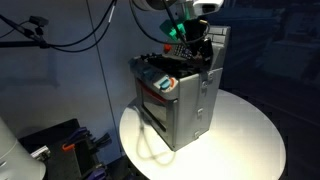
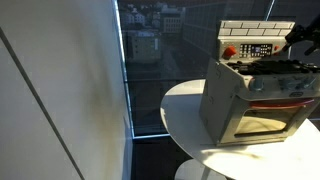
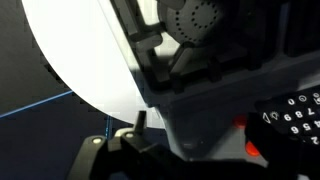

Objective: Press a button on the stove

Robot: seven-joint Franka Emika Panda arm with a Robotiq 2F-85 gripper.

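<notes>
The small boxy grey toy stove with its brick-patterned back panel stands mid-way on the round white worktop. The robot's dark gripper hangs just over the stove's top rear. Its jaws are fully parted, and no held object shows. The wrist view shows a dark burner, a keypad of white digits and a red button close by. The approach looks to be in hand; the next move calls for lining up on one button and a short, straight push.

Round white table in both exterior views, boxy grey stove upright on it.
</notes>
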